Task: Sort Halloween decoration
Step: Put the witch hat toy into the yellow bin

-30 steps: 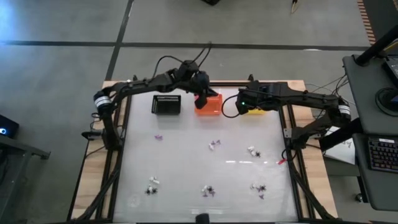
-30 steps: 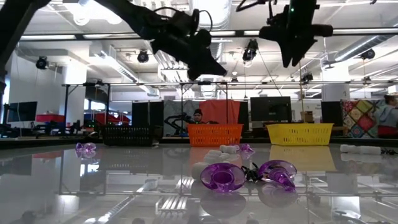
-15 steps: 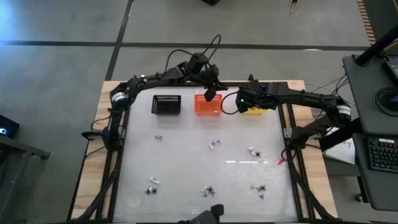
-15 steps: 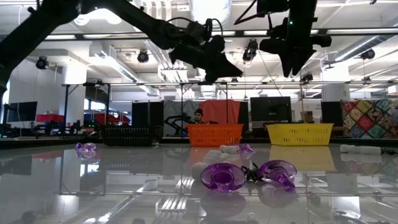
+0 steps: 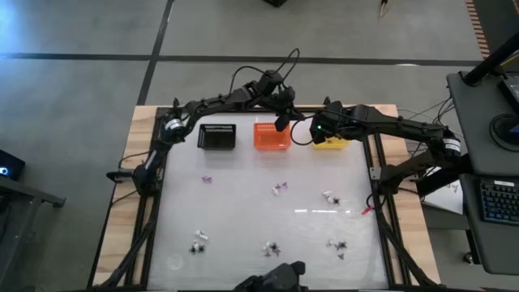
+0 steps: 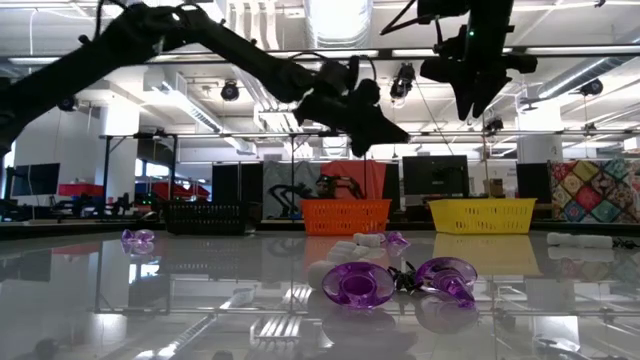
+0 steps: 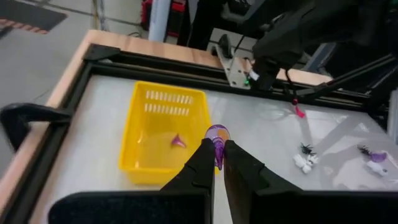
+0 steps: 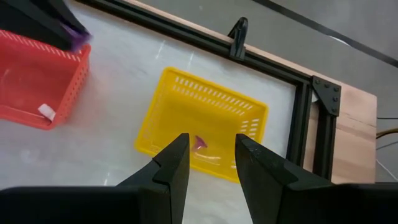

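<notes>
left end effector point(image 7: 217, 163) pinching a purple trinket point(image 7: 217, 133), hovering at the yellow basket's point(image 7: 143, 163) 9 o'clock rim | right end effector point(image 8: 207, 163) hanging spread above that basket; arms are crowding | risk: an early drop is landing the trinket on the counter point(image 5: 243, 212) or in the orange basket point(image 5: 272, 136)
</notes>
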You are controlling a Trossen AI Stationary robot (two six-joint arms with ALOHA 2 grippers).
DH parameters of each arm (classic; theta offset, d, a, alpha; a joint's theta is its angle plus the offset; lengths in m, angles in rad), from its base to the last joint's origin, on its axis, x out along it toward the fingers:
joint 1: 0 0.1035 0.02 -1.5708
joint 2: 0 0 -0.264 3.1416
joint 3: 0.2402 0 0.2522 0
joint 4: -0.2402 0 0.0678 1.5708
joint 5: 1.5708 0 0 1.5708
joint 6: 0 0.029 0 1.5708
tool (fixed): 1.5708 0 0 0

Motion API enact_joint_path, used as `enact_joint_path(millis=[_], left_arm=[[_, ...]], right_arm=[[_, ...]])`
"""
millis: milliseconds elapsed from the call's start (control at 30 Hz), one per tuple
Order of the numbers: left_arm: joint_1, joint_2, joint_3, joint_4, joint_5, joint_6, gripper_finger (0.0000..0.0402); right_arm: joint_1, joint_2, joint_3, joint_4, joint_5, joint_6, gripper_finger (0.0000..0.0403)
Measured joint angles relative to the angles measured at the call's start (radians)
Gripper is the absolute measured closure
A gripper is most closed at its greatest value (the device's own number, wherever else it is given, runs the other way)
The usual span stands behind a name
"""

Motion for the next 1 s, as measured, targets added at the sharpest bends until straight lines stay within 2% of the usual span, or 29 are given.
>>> enact_joint_path(millis=[433,1000], left_arm=[[-0.004,0.177,0.296,-0.063,0.055,-0.053,0.0401],[-0.021,0.193,0.314,-0.068,0.054,-0.046,0.0401]], right_arm=[[0.0,0.0,0.0,-0.008,0.0,-0.01,0.0282],[0.0,0.0,0.0,-0.002,0.0,-0.004,0.0282]])
